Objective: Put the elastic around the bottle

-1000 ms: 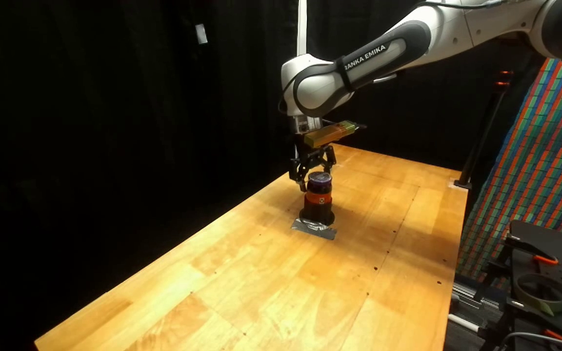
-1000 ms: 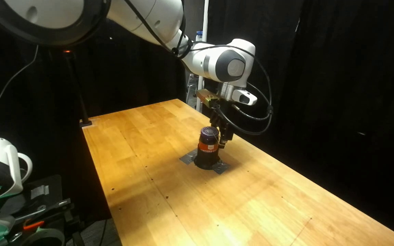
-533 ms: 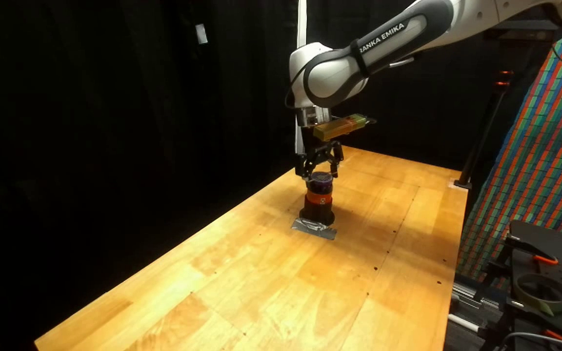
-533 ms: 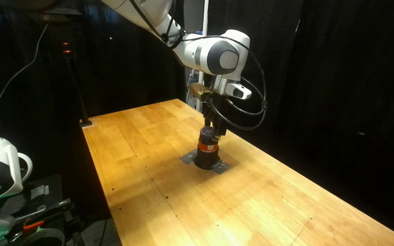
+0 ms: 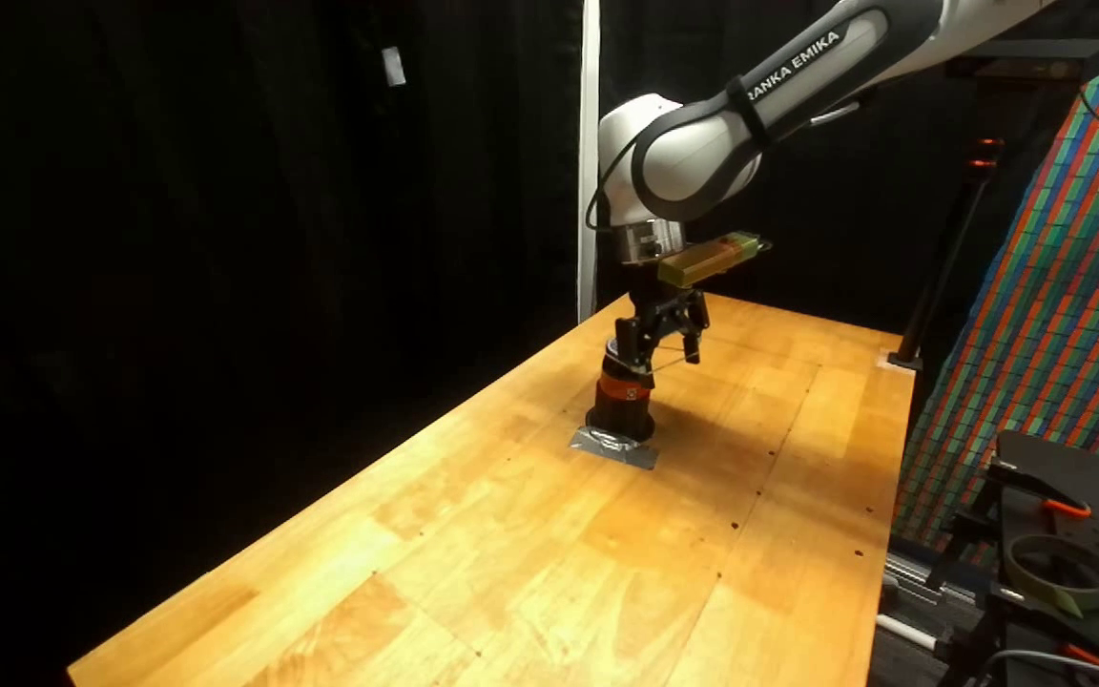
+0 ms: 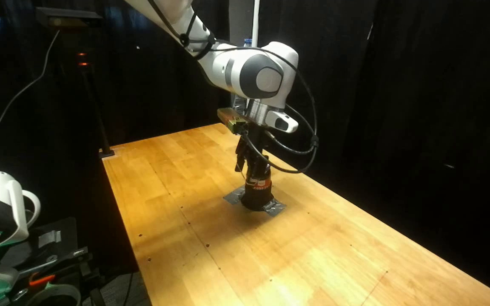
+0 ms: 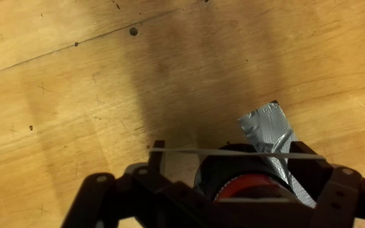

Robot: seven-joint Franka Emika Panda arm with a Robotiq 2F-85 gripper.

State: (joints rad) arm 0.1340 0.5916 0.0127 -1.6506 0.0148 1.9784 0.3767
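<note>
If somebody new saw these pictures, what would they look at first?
Probably the big white robot arm, hanging over the wooden table in both exterior views. Next, maybe the pale elastic, stretched across the open gripper in the wrist view. Then perhaps the black-and-orange bottle, standing on the table with silver tape at its foot.

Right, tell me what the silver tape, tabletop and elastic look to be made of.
Silver tape: likely plastic-faced duct tape, going by its glossy wrinkles.
Tabletop: wood, showing grain and a seam; its sheen suggests varnish.
Elastic: pale, matt, probably rubber, as it runs straight between the fingers.
</note>
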